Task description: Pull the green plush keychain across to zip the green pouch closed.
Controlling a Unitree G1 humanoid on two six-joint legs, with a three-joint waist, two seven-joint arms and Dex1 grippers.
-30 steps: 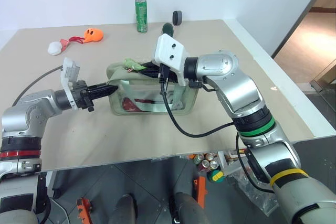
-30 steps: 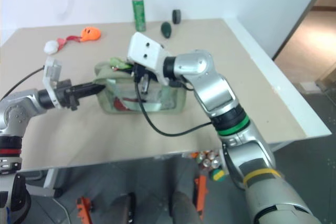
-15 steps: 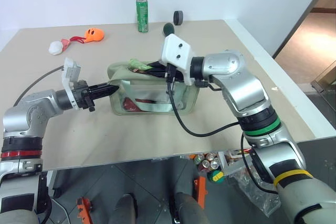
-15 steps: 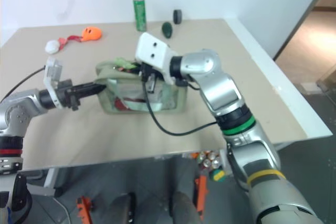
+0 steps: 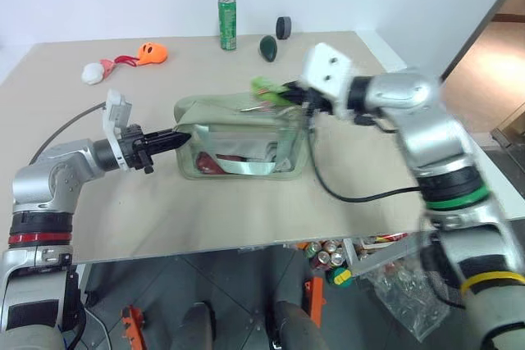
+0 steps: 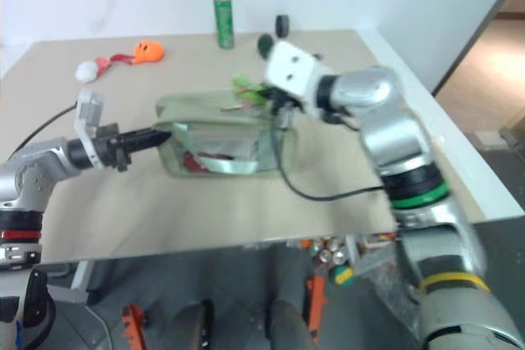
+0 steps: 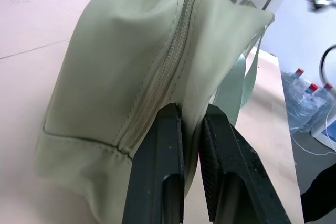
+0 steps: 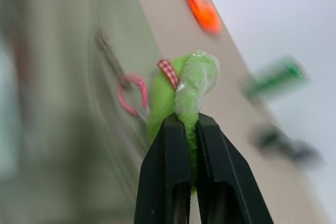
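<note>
- The left gripper [image 5: 182, 138] is clamped on the left end of the green pouch [image 5: 221, 112]. In the left wrist view its black fingers [image 7: 157, 182] pinch the fabric just beside the zipper [image 7: 157, 90], which reads as closed there. It has not shifted in the past second and serves as the anchor for the pull.
- The pouch lies on the tan table [image 5: 107, 194], mid-table, clear window facing the robot, in the same place as before.
- The green plush keychain [image 5: 264, 88] sat near the pouch's left end a second ago and now rides close to the right end of the top edge.
- The right gripper [image 5: 289, 90] is shut on the plush; the right wrist view shows it squeezed between the fingers, its pinkish loop [image 8: 132, 94] trailing to the zipper. This arm has swept right along the pouch.
- My judgement: the zip is nearly closed, with only the last stretch at the right end left.
</note>
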